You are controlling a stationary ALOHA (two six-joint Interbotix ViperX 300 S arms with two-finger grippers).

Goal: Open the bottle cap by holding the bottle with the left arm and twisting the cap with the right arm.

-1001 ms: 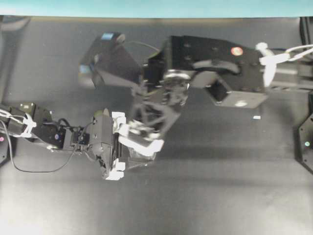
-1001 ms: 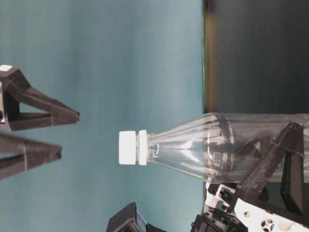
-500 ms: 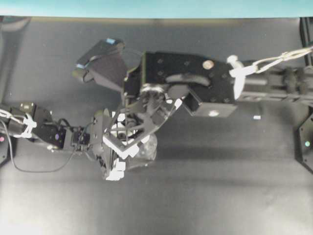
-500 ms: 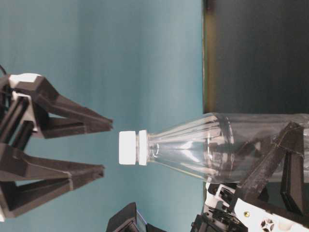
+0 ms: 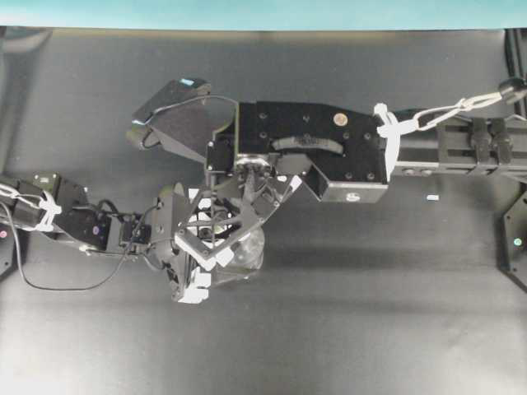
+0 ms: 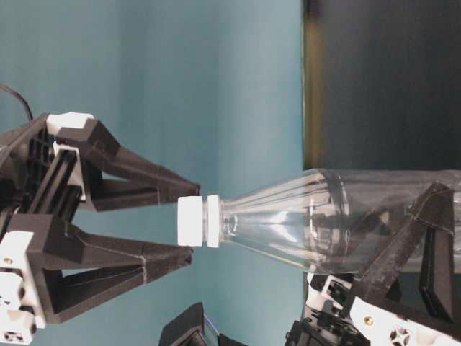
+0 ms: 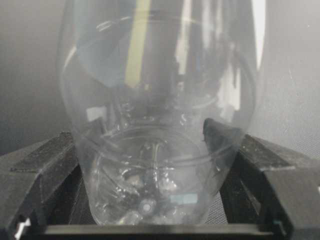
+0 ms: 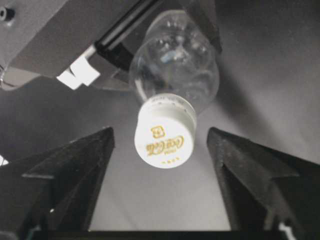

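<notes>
Looking down from the overhead view, the bottle [image 5: 244, 251] stood on the dark counter [image 5: 370, 329], mostly hidden beneath the right arm [image 5: 461, 144] with its wide flat black plate [image 5: 309, 148]. The right hand [image 5: 216, 245] hung directly over the bottle, its lattice fingers [image 5: 240, 233] pointing down. The left arm [image 5: 74, 224], trailing a looping black cable [image 5: 49, 284], reached in from the left, and the left hand [image 5: 196, 247] bracketed the bottle's body.

In the table-level view, which lay turned on its side, the clear bottle held no visible liquid, and only reflections streaked its ribbed shoulders. The bottle cap [image 6: 190, 220], small, round and white, sat on the neck above a white collar ring. The right hand [image 6: 186, 225] was spread, its two black fingertips [image 6: 180, 190] level with the cap on either side; whether they touched it could not be told here. The left hand's finger [image 6: 425, 245] pressed against the lower body.

In the left wrist view, the transparent base [image 7: 150, 190] sat pinched between the two black fingers [image 7: 40, 170] of the left hand [image 7: 152, 170], both touching its wall.

In the right wrist view, the cap [image 8: 165, 137] bore a gold printed logo and sat between the spread fingers [image 8: 70, 170] of the right hand [image 8: 160, 150], with a clear gap on each side.
</notes>
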